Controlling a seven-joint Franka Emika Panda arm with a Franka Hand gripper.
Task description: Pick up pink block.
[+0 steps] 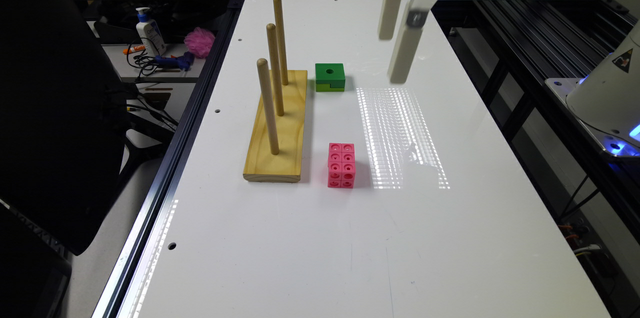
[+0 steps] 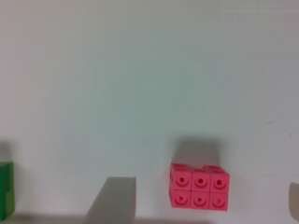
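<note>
Exterior view: my gripper (image 1: 396,58) hangs high over the far half of the white table (image 1: 350,238), two long pale fingers (image 1: 405,55) pointing down and spread well apart, holding nothing. Nearest lies the pink block (image 1: 341,165), glossy plastic cubes joined into a short bar, a round hole in each face, resting flat just beside the near end of the wooden peg stand (image 1: 276,128) on the exterior view's right. That stand is a pale plank with three smooth round dowels upright in a row. Farther back sits the green cube (image 1: 330,76), one hole on top. In the wrist view the pink block (image 2: 199,186) sits apart from my fingers (image 2: 114,200).
</note>
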